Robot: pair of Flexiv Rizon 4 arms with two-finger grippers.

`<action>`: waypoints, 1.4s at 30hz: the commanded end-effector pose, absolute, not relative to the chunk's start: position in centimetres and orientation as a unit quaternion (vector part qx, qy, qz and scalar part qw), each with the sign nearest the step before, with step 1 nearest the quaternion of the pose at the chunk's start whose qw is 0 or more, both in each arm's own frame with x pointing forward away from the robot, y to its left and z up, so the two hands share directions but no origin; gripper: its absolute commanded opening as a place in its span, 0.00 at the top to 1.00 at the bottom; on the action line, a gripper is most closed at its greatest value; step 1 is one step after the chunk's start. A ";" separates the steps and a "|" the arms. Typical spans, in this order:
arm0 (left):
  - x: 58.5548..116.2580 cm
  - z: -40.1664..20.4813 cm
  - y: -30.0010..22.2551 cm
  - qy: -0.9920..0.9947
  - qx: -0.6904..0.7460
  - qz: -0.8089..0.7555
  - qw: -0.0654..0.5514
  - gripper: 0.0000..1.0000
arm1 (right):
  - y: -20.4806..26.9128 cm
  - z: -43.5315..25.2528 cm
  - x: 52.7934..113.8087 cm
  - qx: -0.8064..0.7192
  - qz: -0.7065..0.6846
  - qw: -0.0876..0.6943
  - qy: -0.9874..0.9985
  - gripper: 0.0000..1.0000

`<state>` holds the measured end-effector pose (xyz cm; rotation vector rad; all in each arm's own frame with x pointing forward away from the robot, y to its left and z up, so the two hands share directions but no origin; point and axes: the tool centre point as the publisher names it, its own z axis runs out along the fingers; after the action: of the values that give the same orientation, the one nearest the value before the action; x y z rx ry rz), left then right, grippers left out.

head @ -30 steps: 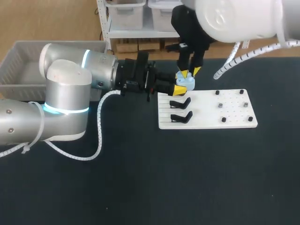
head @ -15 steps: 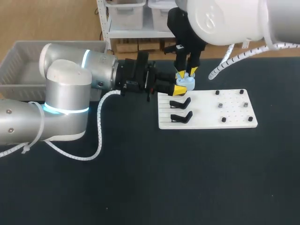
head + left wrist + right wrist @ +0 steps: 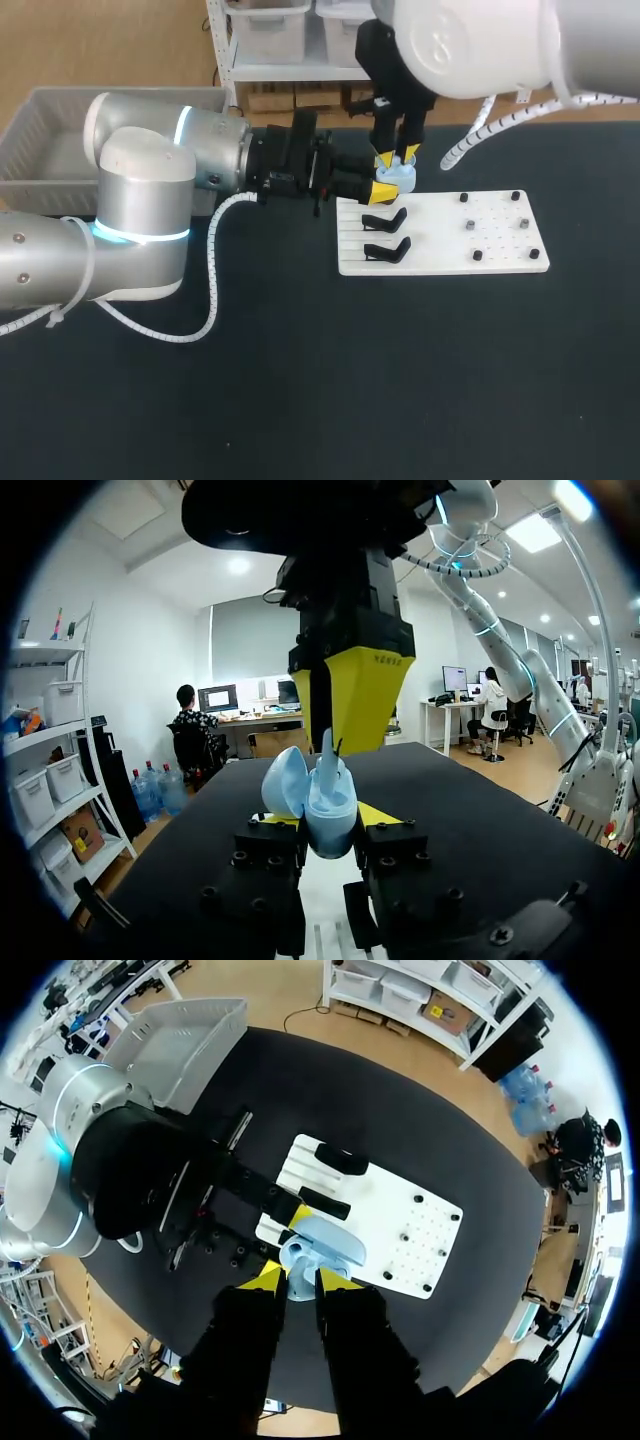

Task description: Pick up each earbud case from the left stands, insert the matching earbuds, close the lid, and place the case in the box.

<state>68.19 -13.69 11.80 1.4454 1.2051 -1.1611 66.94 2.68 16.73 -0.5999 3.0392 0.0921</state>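
Observation:
A light-blue earbud case (image 3: 402, 178) with its lid open is held sideways in my left gripper (image 3: 384, 188), just past the far left corner of the white board (image 3: 500, 238). In the left wrist view the case (image 3: 322, 802) sits between that gripper's yellow tips, lid (image 3: 284, 780) swung to one side. My right gripper (image 3: 397, 154) comes straight down onto the case, its fingers (image 3: 372, 685) close together on a small pale earbud (image 3: 328, 748) at the case's mouth. From the right wrist, the case (image 3: 328, 1242) lies right ahead of the right gripper (image 3: 300, 1278).
Two empty black stands (image 3: 385, 218) (image 3: 387, 250) sit on the board's left part, with several small pegs (image 3: 468, 226) on its right part. A grey box (image 3: 40, 150) stands at the table's far left, behind my left arm (image 3: 150, 190).
My right gripper has come down and a little left onto the open case. The left arm and the case have kept still.

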 end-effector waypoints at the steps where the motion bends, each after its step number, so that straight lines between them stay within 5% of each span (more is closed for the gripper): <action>1: 68.1 11.7 -13.7 0.487 0.583 -0.468 0.451 1.00 | 2.8 16.5 67.0 -0.195 0.028 0.021 0.980 1.00; 42: 68.1 11.7 -13.7 0.487 0.583 -0.468 0.451 1.00 | 2.6 18.1 66.0 -0.196 0.041 0.063 0.978 1.00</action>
<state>68.19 -13.69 11.79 1.4454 1.2048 -1.1610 67.06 3.18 18.19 -0.6056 2.9972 0.1095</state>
